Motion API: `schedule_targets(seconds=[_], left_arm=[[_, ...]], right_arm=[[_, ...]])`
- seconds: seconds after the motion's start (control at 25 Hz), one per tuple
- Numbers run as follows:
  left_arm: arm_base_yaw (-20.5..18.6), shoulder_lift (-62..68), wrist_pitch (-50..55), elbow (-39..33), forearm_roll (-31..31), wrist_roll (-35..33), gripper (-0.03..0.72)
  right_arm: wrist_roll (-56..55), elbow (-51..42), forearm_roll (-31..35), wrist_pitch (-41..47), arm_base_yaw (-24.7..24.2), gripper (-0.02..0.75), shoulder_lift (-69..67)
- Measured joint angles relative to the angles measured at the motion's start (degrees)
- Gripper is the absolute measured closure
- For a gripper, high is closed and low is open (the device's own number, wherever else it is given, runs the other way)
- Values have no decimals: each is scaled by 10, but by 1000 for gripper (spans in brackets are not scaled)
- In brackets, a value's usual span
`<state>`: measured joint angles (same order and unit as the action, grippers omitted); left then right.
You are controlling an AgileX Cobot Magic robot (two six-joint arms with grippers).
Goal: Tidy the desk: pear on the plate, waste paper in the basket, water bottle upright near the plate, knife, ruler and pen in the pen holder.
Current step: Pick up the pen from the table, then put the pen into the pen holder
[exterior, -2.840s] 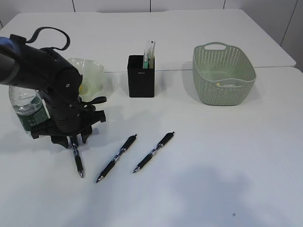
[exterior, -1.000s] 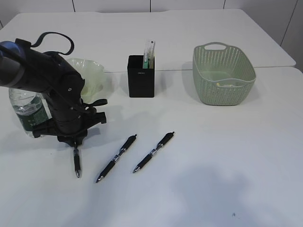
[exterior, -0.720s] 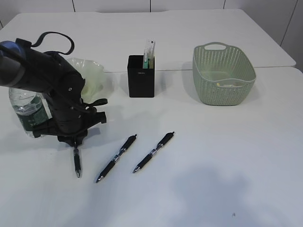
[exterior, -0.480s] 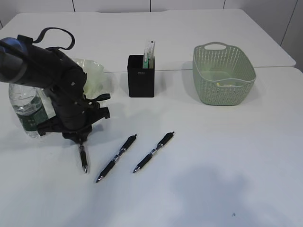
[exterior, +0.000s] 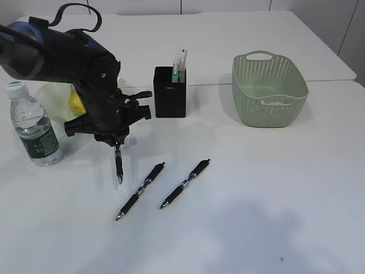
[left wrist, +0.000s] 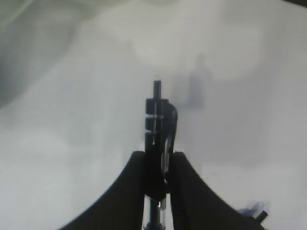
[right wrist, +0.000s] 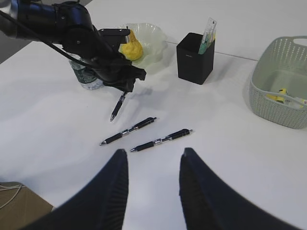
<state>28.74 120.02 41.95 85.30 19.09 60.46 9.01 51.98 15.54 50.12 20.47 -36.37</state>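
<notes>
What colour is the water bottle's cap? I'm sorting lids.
White, clearest in the exterior view: water bottle.

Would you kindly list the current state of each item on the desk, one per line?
Left end effector: shut on a pen, lifted.
Right end effector: open, empty.
Two pens: lying on the desk.
Water bottle: upright, capped.
Pear: on the plate.
Pen holder: upright, holding items.
Basket: upright.
</notes>
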Motion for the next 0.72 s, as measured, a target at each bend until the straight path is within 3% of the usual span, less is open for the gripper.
schedule_targets(seconds=[0.72], left_arm=[[3,0,-7,84,32,-123,609]], right_arm=[[0,0,0,0,0,438,0]])
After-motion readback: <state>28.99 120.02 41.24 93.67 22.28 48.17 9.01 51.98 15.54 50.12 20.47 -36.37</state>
